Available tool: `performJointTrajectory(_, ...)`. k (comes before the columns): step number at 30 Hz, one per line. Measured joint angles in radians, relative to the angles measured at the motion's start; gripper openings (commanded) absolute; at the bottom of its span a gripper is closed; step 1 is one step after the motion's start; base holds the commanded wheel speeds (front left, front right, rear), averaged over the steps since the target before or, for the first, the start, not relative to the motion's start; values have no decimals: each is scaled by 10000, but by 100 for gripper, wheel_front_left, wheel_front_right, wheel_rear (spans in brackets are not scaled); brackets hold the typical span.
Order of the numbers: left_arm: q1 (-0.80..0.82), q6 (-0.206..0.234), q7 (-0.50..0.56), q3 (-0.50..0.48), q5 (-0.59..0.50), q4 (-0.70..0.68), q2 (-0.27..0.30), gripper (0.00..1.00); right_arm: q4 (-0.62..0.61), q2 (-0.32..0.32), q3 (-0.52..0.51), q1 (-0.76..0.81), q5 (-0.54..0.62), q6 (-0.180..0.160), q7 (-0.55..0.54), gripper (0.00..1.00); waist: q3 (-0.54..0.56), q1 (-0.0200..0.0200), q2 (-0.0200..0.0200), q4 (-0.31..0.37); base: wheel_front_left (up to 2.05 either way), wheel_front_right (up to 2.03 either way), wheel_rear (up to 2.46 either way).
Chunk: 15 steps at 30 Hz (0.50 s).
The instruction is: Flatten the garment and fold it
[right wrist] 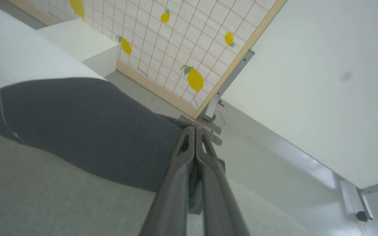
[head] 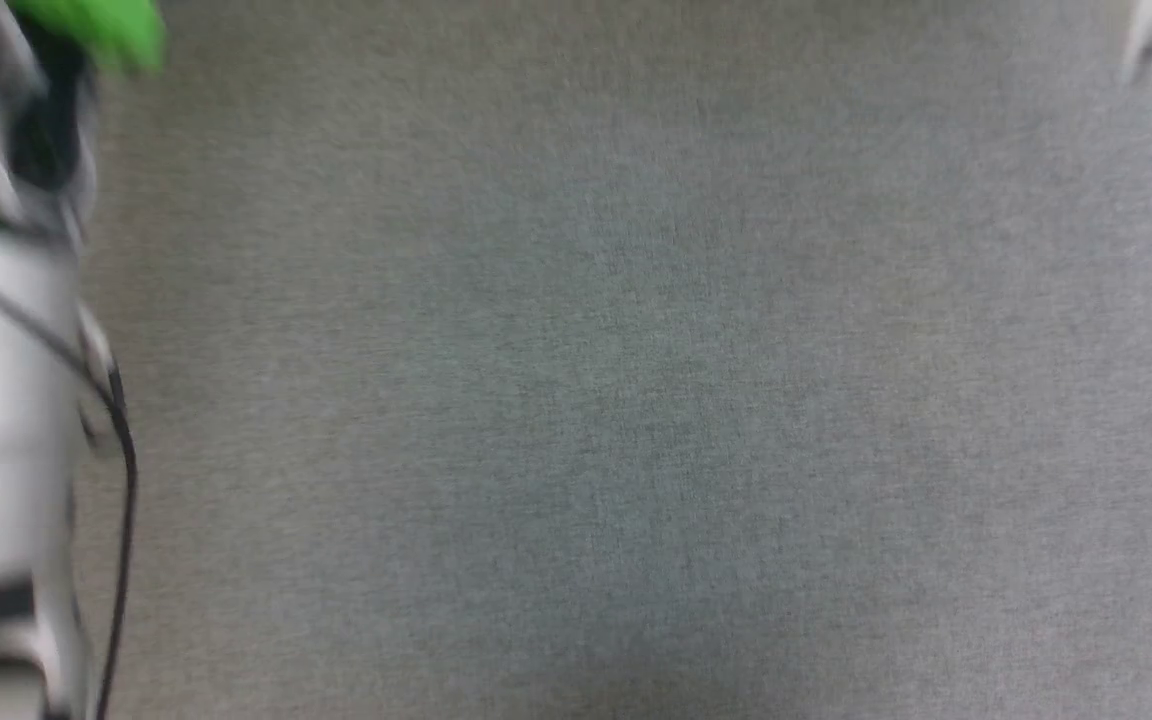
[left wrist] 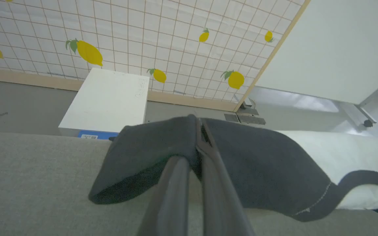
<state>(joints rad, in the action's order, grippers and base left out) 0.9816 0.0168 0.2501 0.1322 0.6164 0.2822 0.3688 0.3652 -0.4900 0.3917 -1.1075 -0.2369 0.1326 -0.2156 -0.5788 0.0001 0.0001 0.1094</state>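
Two long dark fingers of the left gripper (left wrist: 200, 128) are pressed together, and they pinch the edge of one black sleeve of the garment (left wrist: 274, 164). The right gripper (right wrist: 196, 132) does the same on the other side: its fingers are squeezed shut on the other black sleeve. So the shirt is held at both ends, with its white middle stretched between the two grippers. It sits low over the far part of the gray table (left wrist: 28, 183), and the sleeves are lifted a little off it.

I think it is held this way so the shirt pulls out wide and the wrinkles go away (a bit like shaking out a towel by its two corners). Then it can be laid down flat, and the folding comes after that.

From the head, the table looks bare and blurry, with a pale robot arm (head: 6, 400) at the left edge. Past the table stand a white box (left wrist: 107, 98) on the floor, a screen with yellow lemons (left wrist: 143, 39) and a plain white wall (left wrist: 340, 49)
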Motion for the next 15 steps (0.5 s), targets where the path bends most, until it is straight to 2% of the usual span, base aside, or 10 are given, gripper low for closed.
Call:
performJointTrajectory(4,-2443,111,830,130,309,-1195,242,0,-1388,-405,-52,2325,-982,0,-1202,0,584,-2,0,-136,0,0,0)
performJointTrajectory(8,-4902,539,1455,71,656,-2426,364,0,-2696,-474,-871,4683,-1509,0,-2451,0,1181,-2,0,-264,0,0,0)
performJointTrajectory(11,-6416,794,1825,88,901,-3248,420,0,-3616,-336,-1701,6138,-1511,0,-3085,0,1608,-3,0,-349,0,0,0)
performJointTrajectory(15,-8136,1239,2240,109,1124,-4136,416,0,-4748,217,-2746,8021,-1411,0,-3760,0,2189,-2,0,-472,0,0,0)
